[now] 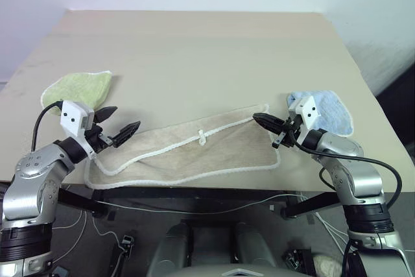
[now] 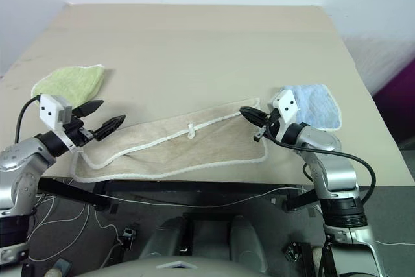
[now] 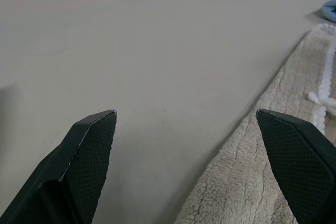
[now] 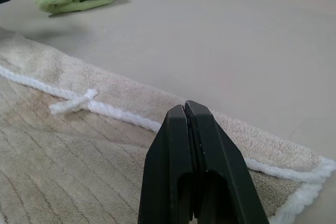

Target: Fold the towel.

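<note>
The towel (image 1: 188,154) lies along the desk's (image 1: 194,50) near edge, partly folded (white loop on top). The left gripper (image 1: 118,124) hovers at its left end, jaws wide, empty. The right gripper (image 1: 262,121), jaws pressed shut, is at the towel's right corner; any pinched cloth is hidden.

We see the towel (image 1: 194,150) lying along the near edge of the surface (image 1: 194,50), with its loop (image 1: 202,137) about mid-length on the far border. The green cloth (image 1: 78,89) sits beyond the towel's left end, the blue cloth (image 1: 327,111) just right of its right end. The left gripper (image 1: 120,124) hangs over the towel's left end, the right gripper (image 1: 259,119) over its far right corner.
</note>
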You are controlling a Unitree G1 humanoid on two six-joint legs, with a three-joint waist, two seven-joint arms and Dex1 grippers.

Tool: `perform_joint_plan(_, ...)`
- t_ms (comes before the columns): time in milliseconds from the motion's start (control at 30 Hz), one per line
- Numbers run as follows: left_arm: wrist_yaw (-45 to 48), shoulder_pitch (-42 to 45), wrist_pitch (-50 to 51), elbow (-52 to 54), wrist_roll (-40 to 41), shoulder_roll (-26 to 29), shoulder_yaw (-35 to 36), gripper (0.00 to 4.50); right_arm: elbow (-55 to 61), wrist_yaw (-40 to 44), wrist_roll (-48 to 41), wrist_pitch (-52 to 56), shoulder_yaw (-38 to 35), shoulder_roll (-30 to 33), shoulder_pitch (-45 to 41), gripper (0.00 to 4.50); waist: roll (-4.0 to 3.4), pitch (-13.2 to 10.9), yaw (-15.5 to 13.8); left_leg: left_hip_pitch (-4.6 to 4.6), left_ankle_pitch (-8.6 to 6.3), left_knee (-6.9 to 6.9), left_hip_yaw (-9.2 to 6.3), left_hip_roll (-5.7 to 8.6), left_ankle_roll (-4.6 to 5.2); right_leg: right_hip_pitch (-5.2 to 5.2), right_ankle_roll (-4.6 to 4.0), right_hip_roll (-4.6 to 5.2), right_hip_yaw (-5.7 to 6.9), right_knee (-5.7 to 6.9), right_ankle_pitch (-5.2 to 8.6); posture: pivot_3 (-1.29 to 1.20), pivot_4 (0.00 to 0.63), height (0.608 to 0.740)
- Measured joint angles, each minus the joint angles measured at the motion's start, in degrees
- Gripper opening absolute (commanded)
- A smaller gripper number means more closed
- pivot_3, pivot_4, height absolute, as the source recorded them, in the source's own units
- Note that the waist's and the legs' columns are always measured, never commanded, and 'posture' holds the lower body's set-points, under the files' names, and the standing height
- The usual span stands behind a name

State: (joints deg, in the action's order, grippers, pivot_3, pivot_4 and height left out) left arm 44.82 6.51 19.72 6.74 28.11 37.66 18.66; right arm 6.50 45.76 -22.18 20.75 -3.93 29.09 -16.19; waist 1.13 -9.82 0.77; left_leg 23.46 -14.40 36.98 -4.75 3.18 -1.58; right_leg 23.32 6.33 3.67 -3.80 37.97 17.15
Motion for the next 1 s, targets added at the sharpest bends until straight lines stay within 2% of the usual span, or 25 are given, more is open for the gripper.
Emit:
perform_joint_plan(700,3.84,3.0,-2.59,-3.64,-4.27,3.08,-2.74,4.46,-0.72,-2.61,1.38,-3.1,0.26,-1.08,-1.58,0.0,-0.01,0.0,0.06,0.0,0.0,-0.02,0.0,0.0,0.0,0.02,0.0,-0.01,0.0,0.0,0.0,0.0,0.15,0.74)
perform_joint_plan(1000,7.23,0.79,-3.61,-3.71,-5.05,7.11,-2.08,4.46,-10.11,-2.96,9.73,-12.48,4.21,-0.43,-6.16,0.0,-0.04,-0.02,0.22,0.0,0.0,-0.05,0.02,0.0,0.0,0.04,0.0,-0.01,0.0,0.0,0.0,0.0,0.15,0.74)
